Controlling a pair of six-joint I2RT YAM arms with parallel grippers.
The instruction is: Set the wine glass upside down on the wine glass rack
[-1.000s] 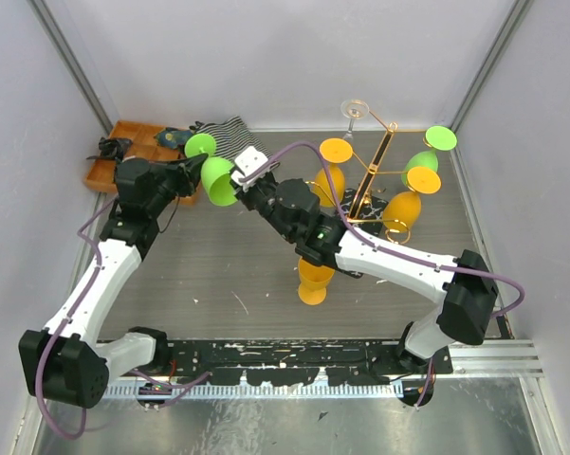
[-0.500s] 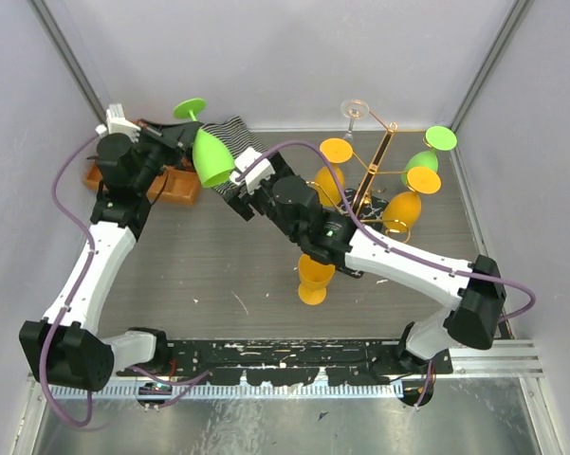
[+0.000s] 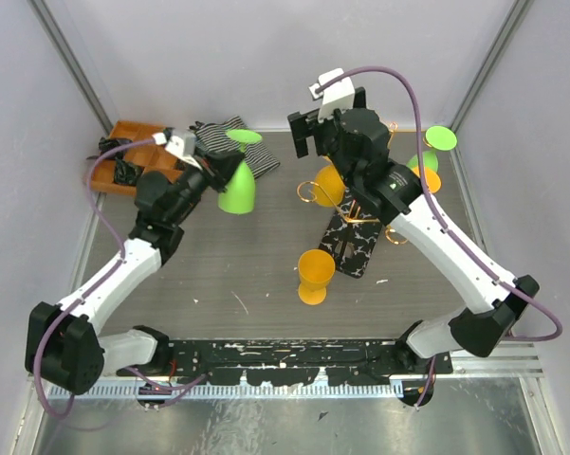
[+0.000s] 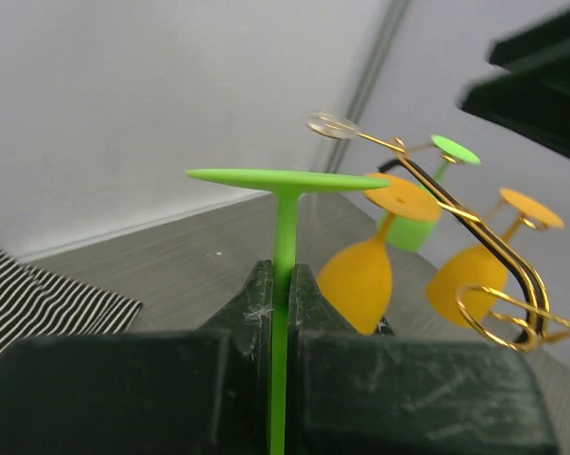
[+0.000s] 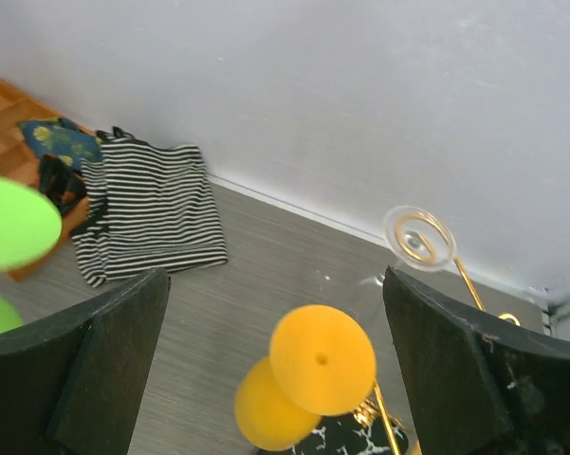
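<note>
The green wine glass [image 3: 237, 188] hangs upside down, foot [image 4: 285, 178] uppermost, with my left gripper [image 4: 284, 270] shut on its thin stem. In the top view the left gripper [image 3: 213, 172] holds it left of the wine glass rack [image 3: 356, 248], whose black speckled base shows under my right arm. The rack's gold wire arms [image 4: 474, 223] carry orange glasses [image 4: 360, 280] and a green one [image 4: 413, 232], all hung bowl down. My right gripper [image 3: 308, 133] is raised above the rack, open and empty [image 5: 275, 280], looking down on an orange glass foot [image 5: 322, 358].
An orange glass [image 3: 314, 275] stands on the table in front of the rack base. A striped cloth [image 3: 218, 133] and an orange tray [image 3: 123, 142] of small items lie at the back left. A clear glass foot [image 5: 418, 237] rests in a rack curl.
My right gripper opened, left the green glass and swung up to the back right over the rack. My left arm carried the glass rightward and turned it foot up.
</note>
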